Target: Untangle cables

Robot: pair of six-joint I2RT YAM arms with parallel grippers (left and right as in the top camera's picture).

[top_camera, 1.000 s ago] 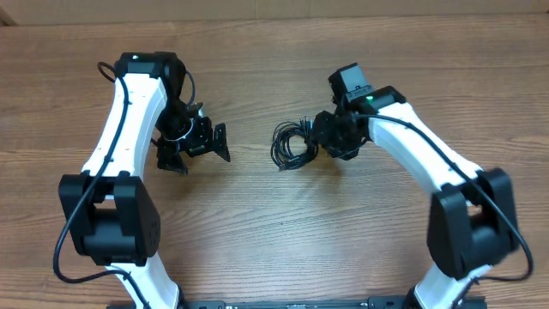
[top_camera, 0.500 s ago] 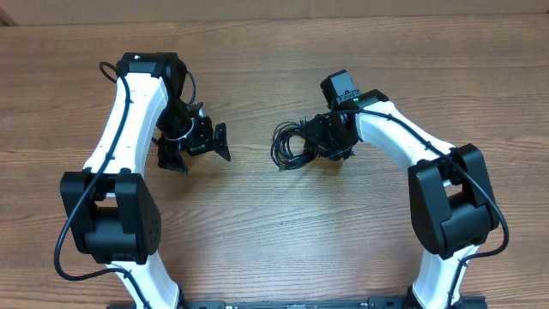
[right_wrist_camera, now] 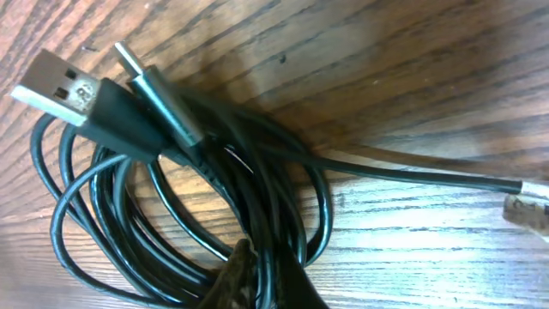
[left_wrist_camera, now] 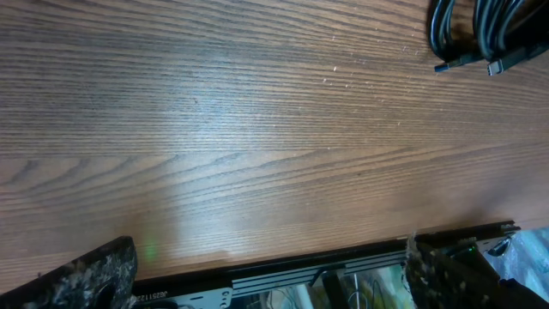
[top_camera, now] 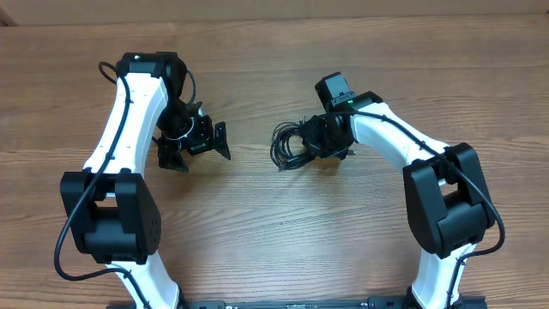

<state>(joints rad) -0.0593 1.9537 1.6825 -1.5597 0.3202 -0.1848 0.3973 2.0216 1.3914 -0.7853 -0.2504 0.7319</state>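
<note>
The cables [top_camera: 288,144] lie as one coiled black bundle on the wooden table, right of centre. My right gripper [top_camera: 319,144] is at the bundle's right side, shut on several strands of the coil. In the right wrist view the coil [right_wrist_camera: 171,206] fills the left half of the frame, and my right gripper [right_wrist_camera: 274,279] pinches strands at the bottom edge. A flat metal plug [right_wrist_camera: 47,84] and a slimmer plug [right_wrist_camera: 130,60] stick out at the upper left. My left gripper [top_camera: 199,151] is open, apart from the bundle on its left. The left wrist view shows the cables [left_wrist_camera: 480,34] at its top right corner.
One strand [right_wrist_camera: 429,176] runs off the coil to the right and ends at a small tip [right_wrist_camera: 527,210]. The table's front edge with a black rail [left_wrist_camera: 343,273] shows between the fingers [left_wrist_camera: 86,279] of my left gripper [left_wrist_camera: 270,283] in the left wrist view. Bare wood [top_camera: 257,215] surrounds the bundle.
My right gripper has slid a little left onto the bundle and shut on its strands. The left arm has stayed still.
</note>
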